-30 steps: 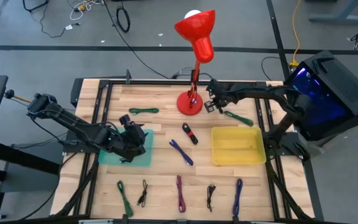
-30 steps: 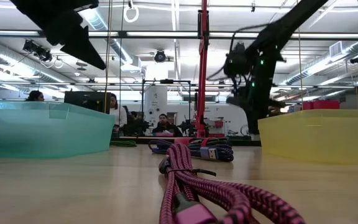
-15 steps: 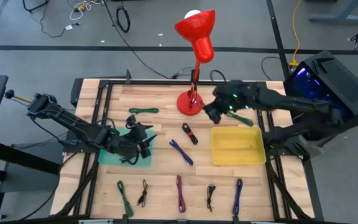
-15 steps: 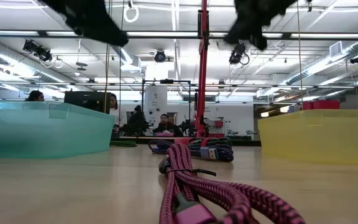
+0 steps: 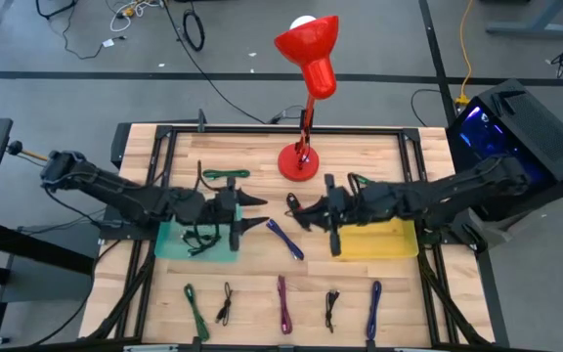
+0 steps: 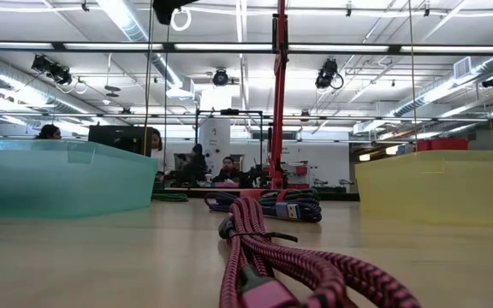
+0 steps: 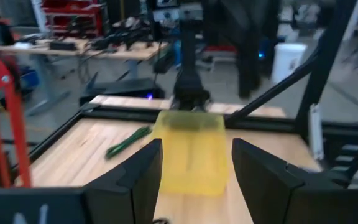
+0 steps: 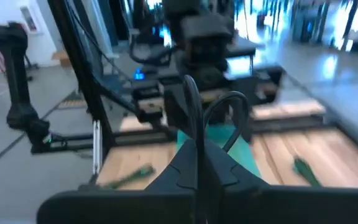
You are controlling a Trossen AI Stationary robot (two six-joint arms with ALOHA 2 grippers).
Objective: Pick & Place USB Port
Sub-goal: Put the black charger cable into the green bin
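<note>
Over the middle of the table my right gripper [image 5: 293, 208] [image 8: 197, 149] points level toward the table's left and is shut on a thin black USB cable [image 8: 225, 109]. Facing it, my left gripper [image 5: 255, 211] [image 7: 194, 168] points level toward the right, above the right edge of the teal bin [image 5: 179, 244]. It is open, with nothing between its fingers. A black cable [image 5: 198, 238] lies in the teal bin. The yellow bin [image 5: 374, 240] lies under my right arm. My right gripper pinches the black cable between its two shut fingers. Thin loops of the cable [image 8: 191, 93] stand out past the fingertips. The fingers come level from the table's right side. The cable is lifted clear of the table; which part is pinched the fingers hide.
A red lamp [image 5: 308, 59] stands on its base [image 5: 298, 163] at the far middle. Green cables [image 5: 225, 174] [image 5: 365, 183] lie at the far side, and a blue one [image 5: 283, 238] near the middle. Several bundled cables [image 5: 283, 303] line the near edge.
My right gripper, still shut, has left the lamp base, risen and swung toward the table's middle, tipping up to level, with the black cable. My left gripper has risen from above the teal bin and tipped up to level, still open.
</note>
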